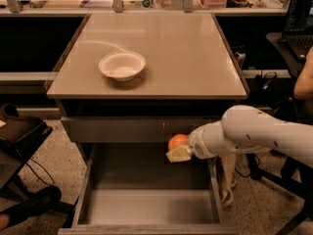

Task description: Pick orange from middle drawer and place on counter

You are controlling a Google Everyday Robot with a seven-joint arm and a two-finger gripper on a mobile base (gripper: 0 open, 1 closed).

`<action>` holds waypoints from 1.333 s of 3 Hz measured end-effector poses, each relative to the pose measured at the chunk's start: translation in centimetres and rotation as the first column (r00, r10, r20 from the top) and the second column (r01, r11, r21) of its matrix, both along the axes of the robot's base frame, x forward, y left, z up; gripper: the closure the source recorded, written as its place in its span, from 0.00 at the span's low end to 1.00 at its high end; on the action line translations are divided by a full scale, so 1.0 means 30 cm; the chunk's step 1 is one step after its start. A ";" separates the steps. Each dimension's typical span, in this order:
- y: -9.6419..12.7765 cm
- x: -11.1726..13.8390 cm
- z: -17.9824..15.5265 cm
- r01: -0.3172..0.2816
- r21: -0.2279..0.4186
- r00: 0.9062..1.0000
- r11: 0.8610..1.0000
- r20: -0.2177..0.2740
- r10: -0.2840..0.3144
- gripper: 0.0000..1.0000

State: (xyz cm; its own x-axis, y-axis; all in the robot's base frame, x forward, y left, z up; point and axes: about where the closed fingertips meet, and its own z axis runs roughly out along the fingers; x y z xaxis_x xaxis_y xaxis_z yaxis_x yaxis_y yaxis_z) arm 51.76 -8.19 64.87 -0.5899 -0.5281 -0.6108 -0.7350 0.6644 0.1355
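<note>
We see gripper at right rear of open middle drawer, just under closed drawer front. Fingers grip orange; orange held clear of drawer floor. White bowl stands on tan bench, left half.

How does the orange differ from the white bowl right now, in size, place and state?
The orange is smaller than the white bowl. The orange is a ball of orange colour; the white bowl is shallow and open. The orange is held in the gripper above the open middle drawer, near its right side; the white bowl rests free on the counter. Both are round.
</note>
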 end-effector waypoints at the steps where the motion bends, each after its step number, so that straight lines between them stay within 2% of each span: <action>1: -0.057 0.013 0.097 0.040 -0.003 0.999 0.999 0.027 -0.040 1.00; 2: -0.152 0.033 0.366 0.108 -0.039 0.990 0.993 0.092 -0.104 1.00; 3: -0.201 0.059 0.807 0.174 -0.086 0.960 0.981 0.238 -0.149 1.00; 4: -0.223 0.077 0.937 0.223 -0.084 0.941 0.971 0.279 -0.192 1.00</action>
